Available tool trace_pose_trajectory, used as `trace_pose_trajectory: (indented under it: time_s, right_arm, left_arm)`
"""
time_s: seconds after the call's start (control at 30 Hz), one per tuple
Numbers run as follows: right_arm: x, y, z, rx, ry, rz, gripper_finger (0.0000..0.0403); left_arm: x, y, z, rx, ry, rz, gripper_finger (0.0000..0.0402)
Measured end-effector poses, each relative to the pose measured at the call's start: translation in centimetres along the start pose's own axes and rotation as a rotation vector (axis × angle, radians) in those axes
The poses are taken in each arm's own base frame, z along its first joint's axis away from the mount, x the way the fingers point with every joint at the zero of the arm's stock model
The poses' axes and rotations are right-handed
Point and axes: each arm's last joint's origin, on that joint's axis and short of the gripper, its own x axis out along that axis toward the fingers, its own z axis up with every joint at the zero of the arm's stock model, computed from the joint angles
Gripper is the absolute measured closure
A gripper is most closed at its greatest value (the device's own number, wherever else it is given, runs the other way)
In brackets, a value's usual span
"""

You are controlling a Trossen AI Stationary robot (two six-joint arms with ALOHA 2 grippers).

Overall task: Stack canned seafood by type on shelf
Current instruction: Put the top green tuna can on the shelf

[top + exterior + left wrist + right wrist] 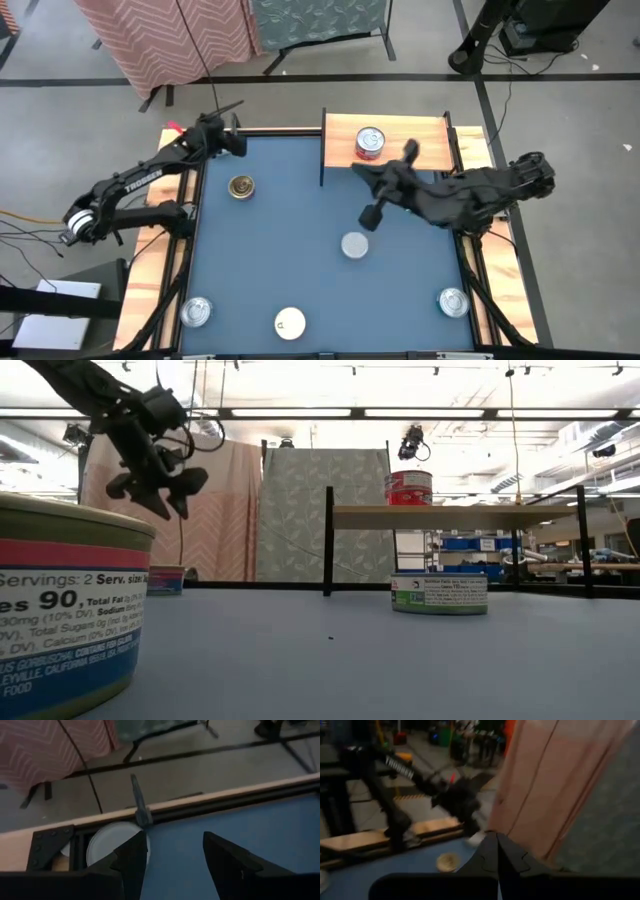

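Observation:
One red-labelled tin [369,143] [408,487] stands on the light-wood shelf [343,135] [450,515] at the table's far edge. On the blue table stand a gold-lidded tin [241,187], a silver tin [355,245] [440,592] at the middle, and along the near edge a silver tin [196,312], a white-lidded one [290,322] and another silver one [453,302]. My left gripper [232,140] [172,860] hangs open over the far left corner, with nothing between its fingers. My right gripper [357,170] [497,852] is shut and empty, high above the table in front of the shelf.
The shelf's dark uprights [323,150] stand at its ends. Wooden side rails [150,270] run along the table's left and right. A white round thing [107,845] lies just inside the far left corner bracket. Curtained screens [320,510] stand behind the table.

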Motion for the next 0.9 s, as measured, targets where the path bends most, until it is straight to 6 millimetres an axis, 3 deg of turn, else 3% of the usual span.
trace_pose_trajectory:
  time_s: [0.17,0.4,0.67,0.9]
  right_arm:
    - [-2.9,-0.7,2.4,-0.079,-0.068,-0.102,0.04]
    - [-5.4,-1.3,3.8,-0.131,-0.092,-0.194,0.04]
    - [-6.4,-1.2,4.2,-0.142,-0.097,-0.239,0.04]
    - [-6.6,-1.3,4.9,-0.145,-0.108,-0.252,0.04]
  left_arm:
    - [1.9,0.0,-0.6,-0.013,0.086,0.022,0.0204]
    - [3.7,0.1,-0.9,-0.021,0.117,0.051,0.0204]
    - [5.5,0.6,-0.8,-0.211,0.181,-0.098,0.0204]
    - [5.9,1.2,0.1,-0.371,0.144,-0.166,0.0204]
